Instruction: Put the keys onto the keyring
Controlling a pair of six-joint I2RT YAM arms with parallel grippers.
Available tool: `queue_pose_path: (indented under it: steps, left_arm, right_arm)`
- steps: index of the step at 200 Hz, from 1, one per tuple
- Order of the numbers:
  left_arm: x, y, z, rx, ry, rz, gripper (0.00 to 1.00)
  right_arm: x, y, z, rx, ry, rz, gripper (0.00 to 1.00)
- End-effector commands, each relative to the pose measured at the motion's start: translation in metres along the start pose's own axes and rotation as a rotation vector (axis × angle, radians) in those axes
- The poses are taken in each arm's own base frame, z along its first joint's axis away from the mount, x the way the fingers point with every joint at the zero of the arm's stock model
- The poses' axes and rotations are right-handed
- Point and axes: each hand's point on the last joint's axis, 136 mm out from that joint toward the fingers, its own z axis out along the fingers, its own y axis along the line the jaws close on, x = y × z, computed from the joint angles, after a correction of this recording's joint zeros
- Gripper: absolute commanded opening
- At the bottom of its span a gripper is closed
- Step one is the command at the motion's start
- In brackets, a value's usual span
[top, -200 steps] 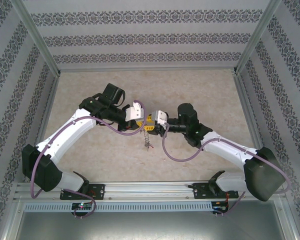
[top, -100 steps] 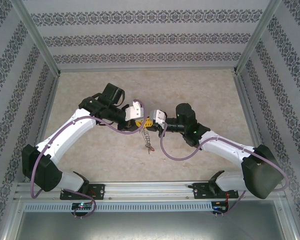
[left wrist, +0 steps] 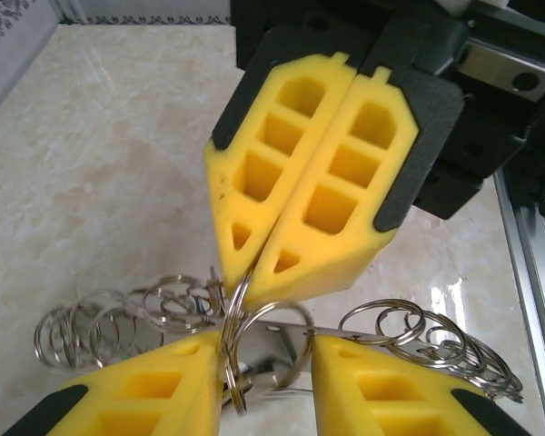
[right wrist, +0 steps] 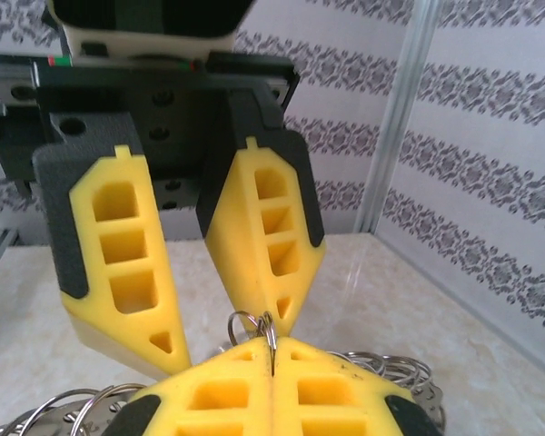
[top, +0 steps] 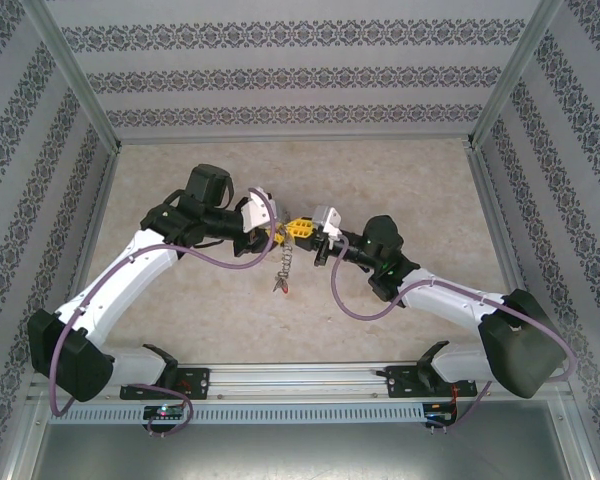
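Observation:
Above the table's middle my two grippers meet tip to tip. The right gripper (right wrist: pixel 271 350) is shut on a silver keyring (right wrist: pixel 271 329), which stands up out of its closed yellow tips. In the left wrist view the same right gripper (left wrist: pixel 252 271) pinches that keyring (left wrist: pixel 239 300) from above. My left gripper (left wrist: pixel 265 350) is open; a ring loop (left wrist: pixel 302 304) sits in the gap and touches both finger pads. Chains of small silver rings (left wrist: pixel 100 322) trail to both sides. From above, a string of rings with a red tag (top: pixel 282 272) hangs below the grippers (top: pixel 288 230). Keys cannot be made out clearly.
The beige marble-look table (top: pixel 410 180) is walled by patterned panels on three sides. An aluminium rail (top: pixel 300 380) carries both arm bases at the near edge. Purple cables (top: pixel 355 305) loop beside each forearm.
The left gripper has opened and the right gripper has shut on the ring. Both grippers and the hanging string have shifted slightly toward the back wall.

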Motion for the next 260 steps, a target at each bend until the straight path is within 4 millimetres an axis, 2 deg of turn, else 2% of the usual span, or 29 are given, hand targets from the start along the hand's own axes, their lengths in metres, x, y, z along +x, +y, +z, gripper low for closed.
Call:
queue_pose_path:
  steps: [1, 52, 100, 133, 175, 194, 228, 238, 244, 260]
  left_arm:
    - [-0.014, 0.006, -0.005, -0.008, -0.055, -0.031, 0.30]
    - [-0.024, 0.018, 0.000, -0.033, -0.126, -0.050, 0.31]
    - [-0.033, 0.012, -0.001, 0.002, -0.176, -0.034, 0.26]
    - [-0.039, 0.015, -0.006, -0.048, -0.237, -0.039, 0.32]
    - [-0.042, 0.019, -0.012, -0.056, -0.197, -0.035, 0.32]
    - [-0.046, 0.017, -0.014, -0.043, -0.212, -0.034, 0.27]
    - [-0.050, 0.013, -0.017, -0.030, -0.239, -0.022, 0.11]
    - [-0.050, 0.012, -0.017, -0.029, -0.235, -0.021, 0.10]
    - [-0.047, 0.011, -0.016, -0.026, -0.230, -0.024, 0.13]
    - [-0.043, 0.009, -0.016, -0.019, -0.216, -0.030, 0.38]
  right_arm:
    - [-0.039, -0.005, -0.003, 0.051, -0.160, -0.022, 0.00]
    - [-0.046, 0.003, -0.006, 0.041, -0.187, 0.007, 0.00]
    - [-0.046, 0.002, -0.004, 0.090, -0.235, 0.066, 0.00]
    - [-0.048, 0.005, 0.005, 0.081, -0.260, 0.087, 0.00]
    - [-0.051, 0.014, 0.008, 0.022, -0.271, 0.098, 0.00]
    - [-0.047, 0.021, 0.008, -0.011, -0.259, 0.102, 0.00]
    - [-0.029, 0.025, 0.007, -0.017, -0.206, 0.107, 0.00]
    - [-0.024, 0.026, 0.006, -0.019, -0.194, 0.108, 0.00]
    - [-0.022, 0.027, 0.006, -0.016, -0.190, 0.107, 0.00]
    - [-0.018, 0.026, 0.003, -0.004, -0.184, 0.105, 0.00]
